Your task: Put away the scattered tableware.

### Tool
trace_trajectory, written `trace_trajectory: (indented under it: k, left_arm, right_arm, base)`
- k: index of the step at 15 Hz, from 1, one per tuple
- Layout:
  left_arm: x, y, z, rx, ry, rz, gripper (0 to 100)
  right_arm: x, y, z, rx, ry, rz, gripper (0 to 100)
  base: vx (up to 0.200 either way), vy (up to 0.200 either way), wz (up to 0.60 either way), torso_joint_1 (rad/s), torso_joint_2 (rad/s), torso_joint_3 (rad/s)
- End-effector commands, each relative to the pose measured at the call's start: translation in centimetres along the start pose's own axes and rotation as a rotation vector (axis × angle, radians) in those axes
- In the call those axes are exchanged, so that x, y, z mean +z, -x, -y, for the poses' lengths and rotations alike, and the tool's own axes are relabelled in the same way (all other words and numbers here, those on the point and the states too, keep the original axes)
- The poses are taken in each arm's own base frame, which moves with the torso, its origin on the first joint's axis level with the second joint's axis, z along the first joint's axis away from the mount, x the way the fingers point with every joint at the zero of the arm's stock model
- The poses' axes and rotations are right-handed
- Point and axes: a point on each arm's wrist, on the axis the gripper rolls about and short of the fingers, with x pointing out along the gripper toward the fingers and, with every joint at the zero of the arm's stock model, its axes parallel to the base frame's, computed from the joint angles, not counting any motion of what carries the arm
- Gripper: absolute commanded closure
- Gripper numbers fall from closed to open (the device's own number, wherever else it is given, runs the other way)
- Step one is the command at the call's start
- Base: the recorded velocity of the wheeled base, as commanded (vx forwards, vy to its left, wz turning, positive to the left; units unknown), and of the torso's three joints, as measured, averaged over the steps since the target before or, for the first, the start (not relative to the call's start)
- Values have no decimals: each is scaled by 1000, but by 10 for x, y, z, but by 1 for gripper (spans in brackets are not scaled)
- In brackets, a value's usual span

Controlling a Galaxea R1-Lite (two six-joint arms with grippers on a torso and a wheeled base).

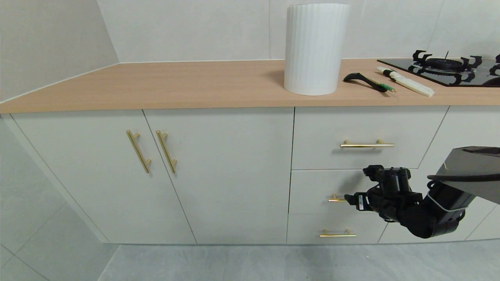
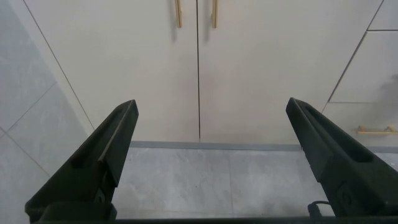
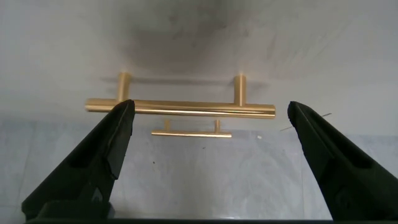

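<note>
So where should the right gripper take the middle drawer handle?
Grip the handle midway between its two posts, coming straight at the drawer front. It lies level and stands off the front, so the open right gripper likely needs a quarter turn to put one finger above, one below.

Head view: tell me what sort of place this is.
Probably a home kitchen: a wooden countertop over cabinets with brass handles, a gas hob set into it, and utensils lying nearby.

Black gas hob [image 1: 437,73] on wooden countertop [image 1: 175,84]
</note>
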Motion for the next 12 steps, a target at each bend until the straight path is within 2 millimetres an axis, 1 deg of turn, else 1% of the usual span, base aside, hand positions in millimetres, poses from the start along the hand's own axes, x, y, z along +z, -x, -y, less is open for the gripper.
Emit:
trace_trajectory:
  k: [1, 3, 7, 12]
  left_arm:
    - [0, 0, 0, 0, 0, -1, 0]
    - [0, 0, 0, 0, 0, -1, 0]
    - [0, 0, 0, 0, 0, -1, 0]
    - [0, 0, 0, 0, 0, -1, 0]
  right_arm:
    - [-5, -10, 1, -16, -2, -11, 0]
    - [-7, -15, 1, -33, -1, -13, 0]
    - [-13, -31, 0, -55, -8, 42, 0]
    - [-20, -29, 1, -68, 2, 6, 0]
  base:
    - [0, 0, 0, 0, 0, 0]
    - [0, 0, 0, 0, 0, 0]
    - [0, 0, 0, 0, 0, 0]
    - [0, 0, 0, 0, 0, 0]
